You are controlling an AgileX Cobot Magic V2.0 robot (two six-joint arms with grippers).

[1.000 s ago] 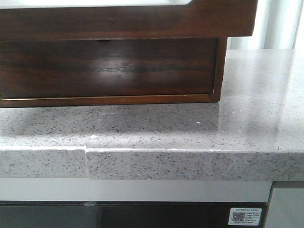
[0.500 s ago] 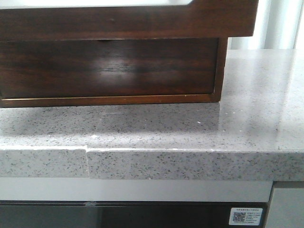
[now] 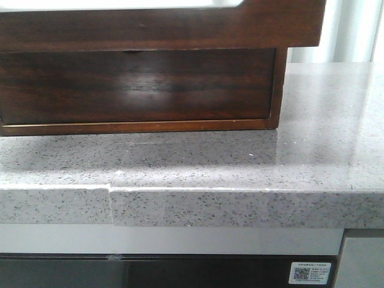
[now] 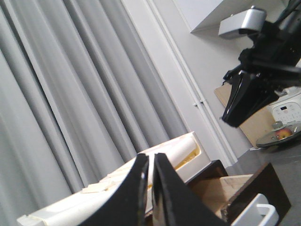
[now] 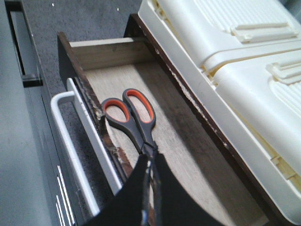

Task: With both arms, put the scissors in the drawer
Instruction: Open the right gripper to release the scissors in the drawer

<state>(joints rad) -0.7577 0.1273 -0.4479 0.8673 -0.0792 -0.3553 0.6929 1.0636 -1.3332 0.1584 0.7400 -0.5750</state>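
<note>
The scissors [image 5: 140, 128] have black handles with orange-lined loops. They are over the pale wooden floor of the open drawer [image 5: 183, 155], loops toward its far end. My right gripper [image 5: 150, 160] is shut on the scissors' blades, just behind the pivot. It also shows in the left wrist view [image 4: 230, 120], pointing down above the open drawer [image 4: 221, 186]. My left gripper [image 4: 150, 157] is shut and empty, raised and aimed at the curtains. In the front view only the dark-brown drawer front [image 3: 180, 27] shows, pulled out over the cabinet; neither gripper is in that view.
A cream plastic box [image 5: 225, 56] sits on the cabinet top beside the drawer opening. A white bar handle [image 5: 70, 141] runs along the drawer front. A speckled grey counter [image 3: 240, 162] carries the cabinet. A rice cooker [image 4: 287, 110] and a round dish [image 4: 282, 136] stand further off.
</note>
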